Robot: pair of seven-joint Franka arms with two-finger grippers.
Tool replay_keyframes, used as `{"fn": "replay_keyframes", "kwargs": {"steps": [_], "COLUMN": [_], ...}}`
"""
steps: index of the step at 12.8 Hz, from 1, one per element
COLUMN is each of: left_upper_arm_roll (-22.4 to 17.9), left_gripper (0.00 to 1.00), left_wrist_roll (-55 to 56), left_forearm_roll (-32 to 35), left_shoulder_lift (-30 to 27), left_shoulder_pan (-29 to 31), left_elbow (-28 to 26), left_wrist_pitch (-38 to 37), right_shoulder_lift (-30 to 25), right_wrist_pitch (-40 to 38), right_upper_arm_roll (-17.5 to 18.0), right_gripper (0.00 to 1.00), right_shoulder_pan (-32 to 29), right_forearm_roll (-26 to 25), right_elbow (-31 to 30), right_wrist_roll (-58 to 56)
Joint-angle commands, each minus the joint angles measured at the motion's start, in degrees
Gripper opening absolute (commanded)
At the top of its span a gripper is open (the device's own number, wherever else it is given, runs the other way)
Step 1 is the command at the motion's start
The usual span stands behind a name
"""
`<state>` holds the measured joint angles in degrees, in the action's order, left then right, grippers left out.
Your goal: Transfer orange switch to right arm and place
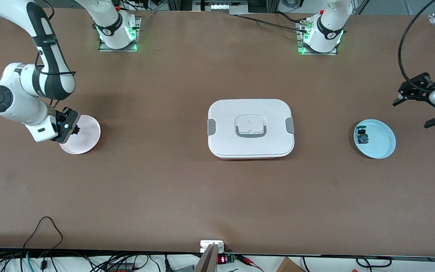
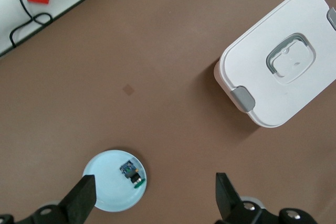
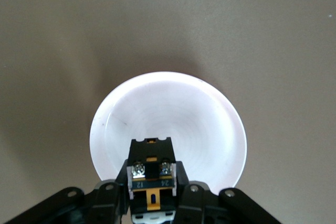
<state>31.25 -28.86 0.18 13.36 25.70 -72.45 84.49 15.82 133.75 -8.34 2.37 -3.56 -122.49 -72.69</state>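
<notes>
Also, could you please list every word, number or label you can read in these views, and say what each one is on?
"12": dark label strip on the orange switch, held in the right claw over the pink plate.
"24": same strip, beside the "12".
Red digits on the small display at the table's near edge: too small to read.
Black band on the right arm: lettering too small to read.

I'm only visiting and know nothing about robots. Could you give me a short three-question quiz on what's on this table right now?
1. True or false: the right tool holds the orange switch over the pink plate.
2. What lies in the blue plate? A) green-capped switch B) a spoon C) nothing
3. Fill in: the white lidded box sits between the two ____.

Key: 1 true. 2 A, the green-capped switch. 3 plates. The left tool waits open, up near the blue plate.
</notes>
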Motion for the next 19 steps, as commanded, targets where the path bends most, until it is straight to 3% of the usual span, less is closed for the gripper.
{"fn": "replay_keyframes", "kwargs": {"steps": [1, 4, 6, 8, 13, 15, 19], "left_upper_arm_roll": [-6.4, -18.9, -25.2, -28.9, -30.6, -30.6, -30.5], "left_gripper": [1.0, 1.0, 1.0, 1.0, 1.0, 1.0, 1.0], "left_wrist_roll": [7.8, 12.9, 14.3, 14.5, 17.0, 23.5, 18.5], "left_forearm_roll": [1.6, 1.5, 1.1, 1.0, 0.8, 0.5, 1.4], "left_shoulder_lift": [-5.8, -9.7, -11.7, -13.4, -17.0, -17.4, -16.8], "left_shoulder_pan": [-6.2, -17.5, -22.3, -24.4, -24.3, -24.4, -24.6], "left_elbow": [-5.8, -11.3, -15.7, -20.8, -33.4, -34.2, -33.5], "left_wrist_pitch": [-1.6, -1.5, -0.5, 3.3, 15.8, 16.8, 19.9], "right_shoulder_lift": [0.4, 3.0, 4.0, 5.5, 6.5, 6.8, 6.4], "right_wrist_pitch": [4.9, 10.6, 11.4, 12.7, 16.6, 16.6, 16.1], "right_upper_arm_roll": [0.1, -1.2, -1.2, -1.2, -1.2, -1.2, -1.2], "right_gripper": [0.06, 0.06, 0.06, 0.06, 0.06, 0.06, 0.07], "right_shoulder_pan": [-0.6, -0.6, -0.6, -0.6, -0.7, -0.7, -0.7], "right_forearm_roll": [-0.9, -0.9, -0.9, -1.0, -1.0, -1.0, -1.0], "right_elbow": [-2.3, -2.4, -2.5, -2.7, -5.3, -5.6, -7.1], "right_wrist_roll": [-3.1, -9.0, -11.4, -12.9, -12.9, -12.9, -13.0]}}
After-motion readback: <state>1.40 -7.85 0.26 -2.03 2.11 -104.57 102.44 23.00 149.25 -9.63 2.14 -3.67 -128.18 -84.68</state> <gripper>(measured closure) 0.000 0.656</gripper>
